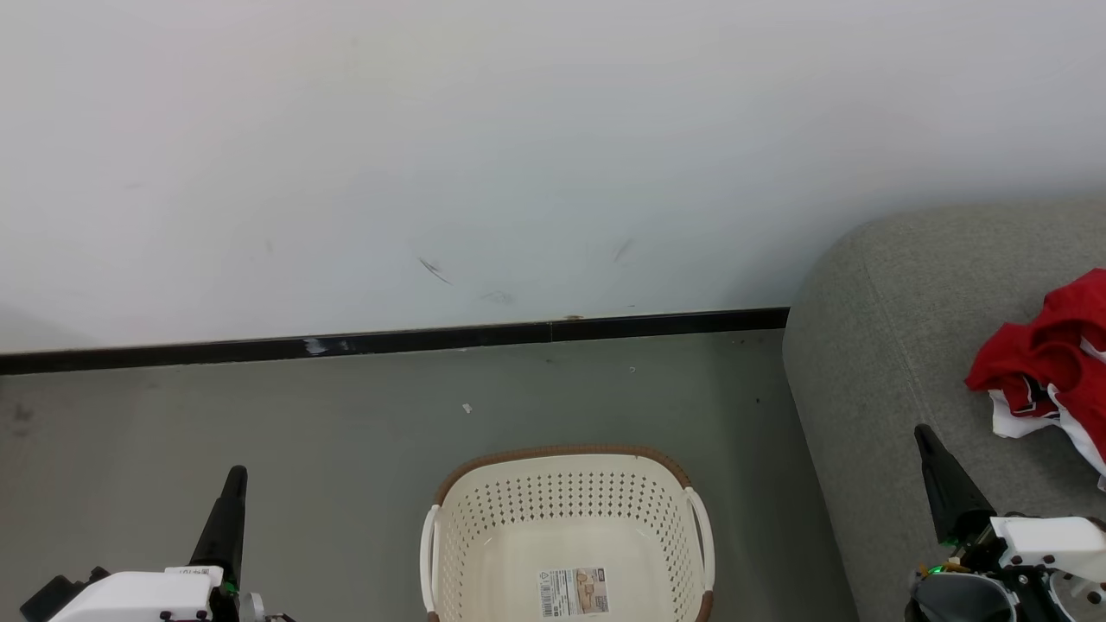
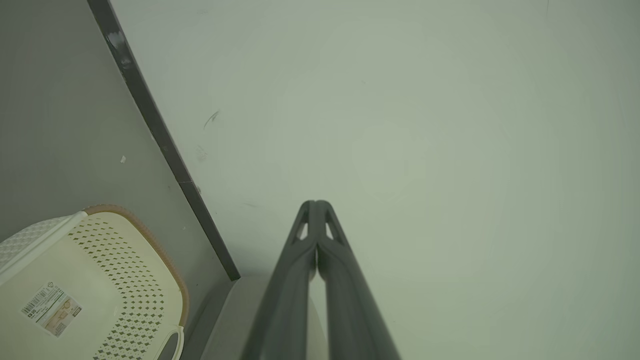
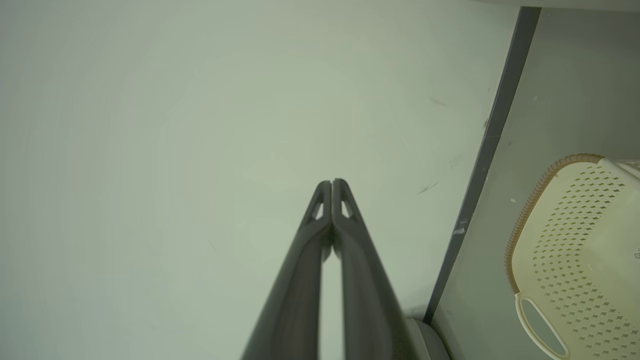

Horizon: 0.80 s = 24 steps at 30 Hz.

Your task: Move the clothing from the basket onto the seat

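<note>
Grey floor [image 1: 259, 432], basket [image 1: 566, 488] mouth up, clothing [image 1: 1050, 345] on seat [image 1: 881, 345]

closed left claw [image 2: 316, 206], basket [image 2: 150, 260], wall [image 2: 400, 125]

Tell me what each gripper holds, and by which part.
Nothing is held. The left gripper and the right gripper are shut tip to tip, with nothing between. The clothing lies on the seat.

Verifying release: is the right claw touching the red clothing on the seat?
Apart. Head view: bare grey seat shows between the tip of the right claw and the clothing; the claw is shut on nothing.
</note>
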Motion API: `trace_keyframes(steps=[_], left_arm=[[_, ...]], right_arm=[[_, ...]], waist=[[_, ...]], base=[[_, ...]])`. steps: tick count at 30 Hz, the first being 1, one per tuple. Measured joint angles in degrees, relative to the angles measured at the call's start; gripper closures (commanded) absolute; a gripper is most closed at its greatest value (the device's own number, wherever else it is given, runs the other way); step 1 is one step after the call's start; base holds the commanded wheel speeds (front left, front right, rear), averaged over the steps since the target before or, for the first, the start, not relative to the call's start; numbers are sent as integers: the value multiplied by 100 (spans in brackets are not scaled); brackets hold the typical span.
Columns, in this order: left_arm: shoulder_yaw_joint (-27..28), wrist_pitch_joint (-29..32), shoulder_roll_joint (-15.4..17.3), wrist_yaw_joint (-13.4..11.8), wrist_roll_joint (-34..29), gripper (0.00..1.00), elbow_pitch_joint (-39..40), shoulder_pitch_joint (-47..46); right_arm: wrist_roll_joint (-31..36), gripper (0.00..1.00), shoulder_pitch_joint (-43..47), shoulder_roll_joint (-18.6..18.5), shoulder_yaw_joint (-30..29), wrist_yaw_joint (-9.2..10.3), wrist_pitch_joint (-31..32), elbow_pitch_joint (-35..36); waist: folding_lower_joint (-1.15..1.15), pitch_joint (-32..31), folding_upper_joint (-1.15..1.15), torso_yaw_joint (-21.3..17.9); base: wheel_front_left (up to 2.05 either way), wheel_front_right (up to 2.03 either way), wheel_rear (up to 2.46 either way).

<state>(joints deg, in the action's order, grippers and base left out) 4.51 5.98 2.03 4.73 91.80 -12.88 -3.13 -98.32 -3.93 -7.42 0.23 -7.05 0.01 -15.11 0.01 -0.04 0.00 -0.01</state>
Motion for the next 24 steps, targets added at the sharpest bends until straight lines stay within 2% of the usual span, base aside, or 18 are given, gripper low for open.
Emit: trace_keyframes(steps=[24], left_arm=[[1,0,0,4,-1,100,-20,-2]], right_arm=[[0,100,0,-7,2,-1,0,-1]], waist=[[0,0,0,0]], base=[[0,0,0]])
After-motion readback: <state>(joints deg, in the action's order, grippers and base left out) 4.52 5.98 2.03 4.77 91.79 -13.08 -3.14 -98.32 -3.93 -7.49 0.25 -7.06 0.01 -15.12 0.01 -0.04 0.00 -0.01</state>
